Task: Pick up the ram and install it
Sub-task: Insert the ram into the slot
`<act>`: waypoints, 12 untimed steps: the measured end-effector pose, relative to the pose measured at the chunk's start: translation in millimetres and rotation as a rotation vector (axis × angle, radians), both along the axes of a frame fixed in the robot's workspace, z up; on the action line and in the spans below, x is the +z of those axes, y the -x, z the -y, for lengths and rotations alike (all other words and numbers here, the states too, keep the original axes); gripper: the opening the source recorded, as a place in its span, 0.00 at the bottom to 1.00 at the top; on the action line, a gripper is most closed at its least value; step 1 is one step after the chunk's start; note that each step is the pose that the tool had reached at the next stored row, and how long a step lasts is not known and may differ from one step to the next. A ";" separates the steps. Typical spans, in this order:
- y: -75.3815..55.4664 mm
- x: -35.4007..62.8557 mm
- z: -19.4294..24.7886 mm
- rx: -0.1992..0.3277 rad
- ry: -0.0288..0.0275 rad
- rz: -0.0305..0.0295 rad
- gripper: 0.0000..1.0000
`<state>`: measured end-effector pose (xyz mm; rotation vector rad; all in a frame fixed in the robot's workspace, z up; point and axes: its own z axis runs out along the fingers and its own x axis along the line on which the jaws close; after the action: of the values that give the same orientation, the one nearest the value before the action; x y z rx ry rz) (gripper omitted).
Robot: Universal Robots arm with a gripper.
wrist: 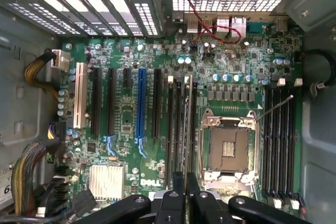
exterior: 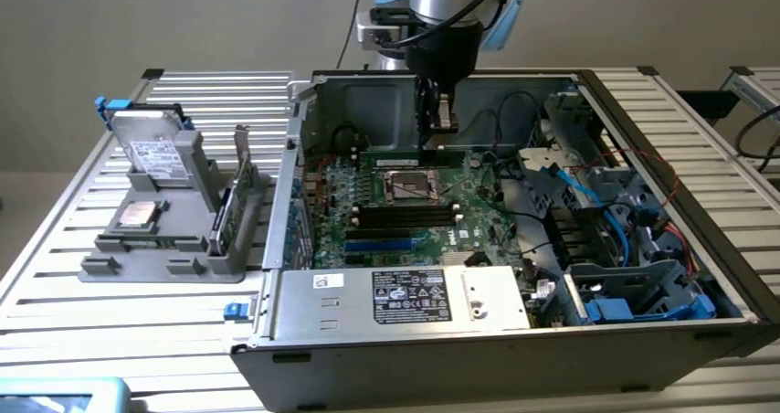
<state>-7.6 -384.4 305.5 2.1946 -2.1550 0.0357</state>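
The ram (exterior: 408, 160) is a thin green stick held level inside the open computer case (exterior: 682, 248), with my gripper (exterior: 439, 132) shut on its top edge. It hangs over the motherboard (exterior: 365, 203), above the memory slots just in front of the CPU socket (exterior: 410, 186). In the wrist view the ram (wrist: 187, 124) appears edge-on, running along the black memory slots (wrist: 176, 129) beside the CPU socket (wrist: 228, 148), with the gripper (wrist: 186, 181) clamped on it. Whether the stick touches a slot I cannot tell.
A grey fixture (exterior: 159, 248) on the slatted table at the exterior view's left holds a hard drive (exterior: 156, 153), a chip and an upright card with a metal bracket (exterior: 236, 194). The power supply (exterior: 403, 294) and bundles of cables (exterior: 573, 194) crowd the case. More memory slots (wrist: 278, 135) lie beyond the socket.
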 end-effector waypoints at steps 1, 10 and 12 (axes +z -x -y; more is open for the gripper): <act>0.0 -0.7 0.0 0.000 0.0042 0.0001 0.13; 0.0 -12.9 -1.1 -0.001 0.0222 0.0022 0.13; 0.1 -16.5 -1.1 -0.001 0.0221 0.0023 0.13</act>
<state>-7.7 -383.4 289.0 2.1829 -2.1461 0.0617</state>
